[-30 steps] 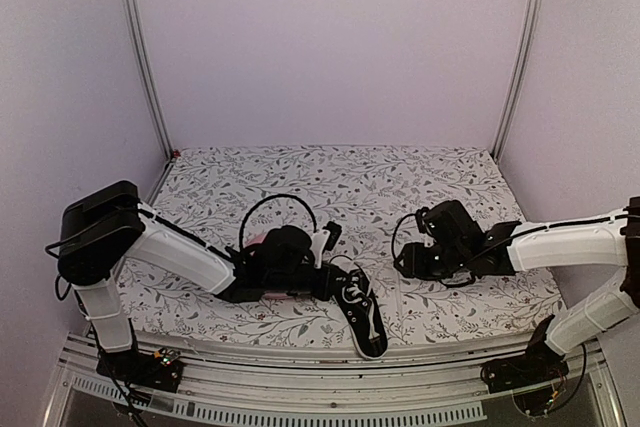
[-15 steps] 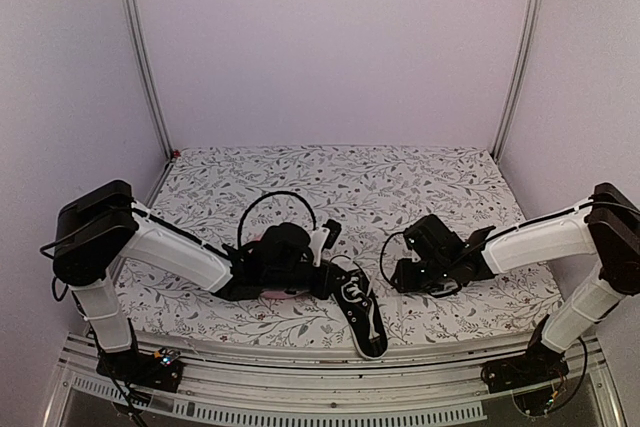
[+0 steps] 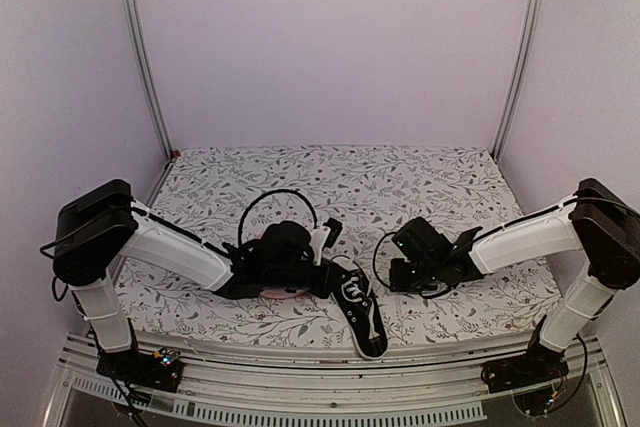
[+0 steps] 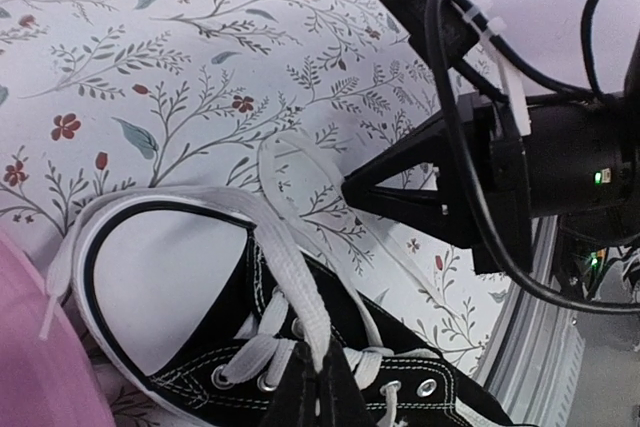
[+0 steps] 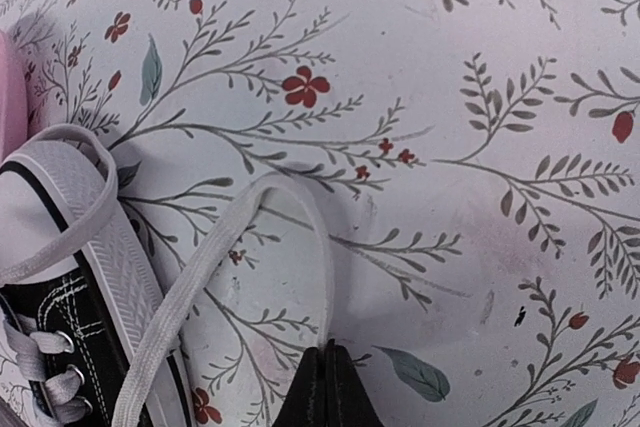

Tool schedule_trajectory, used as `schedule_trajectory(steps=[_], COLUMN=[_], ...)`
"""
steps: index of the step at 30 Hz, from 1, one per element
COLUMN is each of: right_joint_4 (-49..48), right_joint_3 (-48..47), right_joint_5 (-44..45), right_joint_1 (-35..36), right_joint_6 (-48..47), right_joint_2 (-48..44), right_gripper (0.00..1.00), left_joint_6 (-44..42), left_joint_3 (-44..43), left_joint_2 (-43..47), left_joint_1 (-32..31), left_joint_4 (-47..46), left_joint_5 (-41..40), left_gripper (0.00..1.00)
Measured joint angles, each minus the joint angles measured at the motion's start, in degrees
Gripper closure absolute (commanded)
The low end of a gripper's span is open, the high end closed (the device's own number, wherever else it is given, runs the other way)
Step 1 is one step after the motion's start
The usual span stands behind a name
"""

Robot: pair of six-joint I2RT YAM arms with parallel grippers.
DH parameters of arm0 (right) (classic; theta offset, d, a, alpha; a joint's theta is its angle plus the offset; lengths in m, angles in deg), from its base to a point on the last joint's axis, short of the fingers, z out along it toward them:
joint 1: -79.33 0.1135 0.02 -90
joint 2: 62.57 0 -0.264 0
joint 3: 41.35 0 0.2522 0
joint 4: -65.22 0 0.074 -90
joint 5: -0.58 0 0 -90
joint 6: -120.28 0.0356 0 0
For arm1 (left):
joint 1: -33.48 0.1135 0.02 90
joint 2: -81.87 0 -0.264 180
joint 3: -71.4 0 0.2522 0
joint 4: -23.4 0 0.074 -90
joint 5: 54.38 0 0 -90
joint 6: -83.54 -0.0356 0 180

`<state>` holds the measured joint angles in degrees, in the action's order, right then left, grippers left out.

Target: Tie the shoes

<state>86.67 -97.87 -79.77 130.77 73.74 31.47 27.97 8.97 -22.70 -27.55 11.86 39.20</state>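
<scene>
The shoe (image 3: 362, 313) lies on the table (image 3: 330, 172), close to the near edge and between the two arms. It is black with a white sole. Its white toe cap (image 4: 165, 282) is at the end away from the near edge, just beside a pink plate (image 4: 28, 367).

The left gripper (image 4: 315, 392) reaches in from the left, low over the plate. Its jaws are closed above the eyelets, and they pinch a flat white lace (image 4: 295, 297). This lace rises from the eyelets up into the jaws. From there it runs on across the front rim of the toe cap.

The right gripper (image 5: 325, 387) reaches in from the right and is very low, almost at the flowered table top, a little to the right of the shoe. Its jaws are closed as well. A loop (image 5: 215, 237) of white lace comes out from the shoe, bends over the table top and ends between these jaws, so they seem to grip it. The rest of the loop lies flat on the table.

In the left wrist view the tip of the right gripper is just behind the toe cap, near the left gripper but not touching it.
</scene>
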Motion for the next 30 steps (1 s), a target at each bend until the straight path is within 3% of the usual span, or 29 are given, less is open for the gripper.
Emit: schedule_trajectory(steps=[4,16,30], right_joint_4=[1.4,-5.8,-12.1], right_joint_3=[0.3,6.1,5.6], right_joint_5=[3.0,1.7,-3.7], right_joint_1=[0.0,0.0,0.0], right_joint_6=[0.5,-7.8,-16.1], right_joint_2=[-1.2,-22.3,-24.2], right_gripper=[0.98,0.98,0.98], left_joint_6=[-0.2,-3.5,-4.9], left_joint_3=[0.0,-4.9,-8.6], left_joint_2=[0.0,-1.0,-5.8], left_joint_1=[0.2,1.2,1.3], left_joint_4=[0.0,0.0,1.3], left_joint_5=[0.3,6.9,9.5], left_gripper=[1.00,0.90,0.77])
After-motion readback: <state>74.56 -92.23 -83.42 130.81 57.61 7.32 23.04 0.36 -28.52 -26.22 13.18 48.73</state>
